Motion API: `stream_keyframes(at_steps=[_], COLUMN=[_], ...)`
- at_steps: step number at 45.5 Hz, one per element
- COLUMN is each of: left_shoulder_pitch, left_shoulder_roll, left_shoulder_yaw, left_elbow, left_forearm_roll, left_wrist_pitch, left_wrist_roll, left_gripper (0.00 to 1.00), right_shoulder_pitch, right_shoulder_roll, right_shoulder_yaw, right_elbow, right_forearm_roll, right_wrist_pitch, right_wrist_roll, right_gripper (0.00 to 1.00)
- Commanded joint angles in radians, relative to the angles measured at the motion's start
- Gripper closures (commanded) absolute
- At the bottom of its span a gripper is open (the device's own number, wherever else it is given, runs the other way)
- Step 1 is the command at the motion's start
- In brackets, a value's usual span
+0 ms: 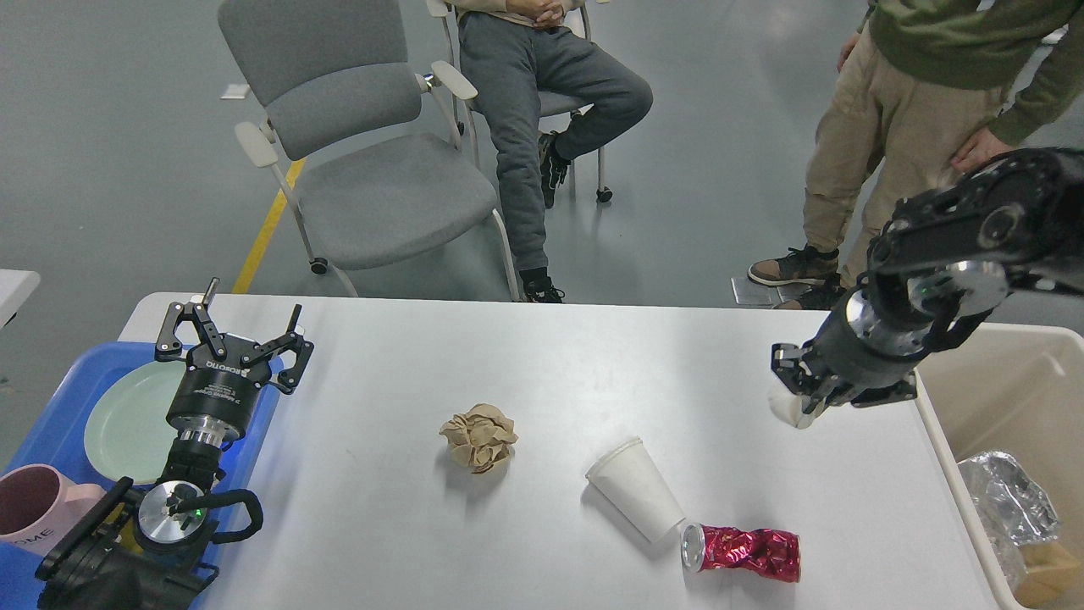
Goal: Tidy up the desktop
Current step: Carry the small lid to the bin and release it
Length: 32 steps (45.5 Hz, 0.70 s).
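Note:
The desktop [542,364] is a large white tabletop. On it lie a crumpled brown paper ball [478,436], a tipped white paper cup [635,490] and a crushed red can [743,551]. My right gripper [800,391] hangs above the table's right side, close to the bin, shut on a small pale paper cup [786,410] that sticks out below its fingers. My left gripper [237,329] stands open over the table's left edge by the blue tray, with nothing between its fingers.
A blue tray [51,415] at the left holds a pale green plate [127,419] and a pink mug [30,508]. A beige bin [1008,373] at the right holds crumpled foil [1008,500]. A grey chair [373,169] and two people, one sitting and one standing, are beyond the table.

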<state>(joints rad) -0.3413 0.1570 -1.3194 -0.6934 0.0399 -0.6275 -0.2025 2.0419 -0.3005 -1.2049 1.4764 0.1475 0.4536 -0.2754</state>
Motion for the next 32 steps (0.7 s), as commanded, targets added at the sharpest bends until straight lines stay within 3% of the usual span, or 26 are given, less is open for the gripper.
stream_keyframes(at_steps=[1,8,11,21,32], left_shoulder_pitch=[-0.001,0.001,-0.001,0.001,0.001], left_shoulder_roll=[0.001,0.0,0.001,0.001,0.001], left_shoulder_yaw=[0.0,0.0,0.0,0.0,0.0], left_elbow=[0.0,0.0,0.0,0.0,0.0], left_forearm_roll=[0.0,0.0,0.0,0.0,0.0], left_wrist_pitch=[0.0,0.0,0.0,0.0,0.0], left_wrist_roll=[0.0,-0.002,0.0,-0.002,-0.002], left_gripper=[0.03,0.03,0.03,0.03,0.03], right_shoulder_pitch=[0.066,0.096,0.101,0.081,-0.123], right_shoulder_roll=[-0.008,-0.002,-0.003,-0.043,-0.225], right_shoulder_yaw=[-0.11,-0.232,-0.268,-0.331,-0.322], right_elbow=[0.016,0.021,0.021,-0.007,-0.231], right_forearm_roll=[0.036,0.087,0.089,0.087,0.075], right_wrist_pitch=[0.033,0.039,0.04,0.022,0.022], right_wrist_roll=[0.019,0.128,0.153,0.15,0.142], right_gripper=[1.0,1.0,1.0,1.0,1.0])
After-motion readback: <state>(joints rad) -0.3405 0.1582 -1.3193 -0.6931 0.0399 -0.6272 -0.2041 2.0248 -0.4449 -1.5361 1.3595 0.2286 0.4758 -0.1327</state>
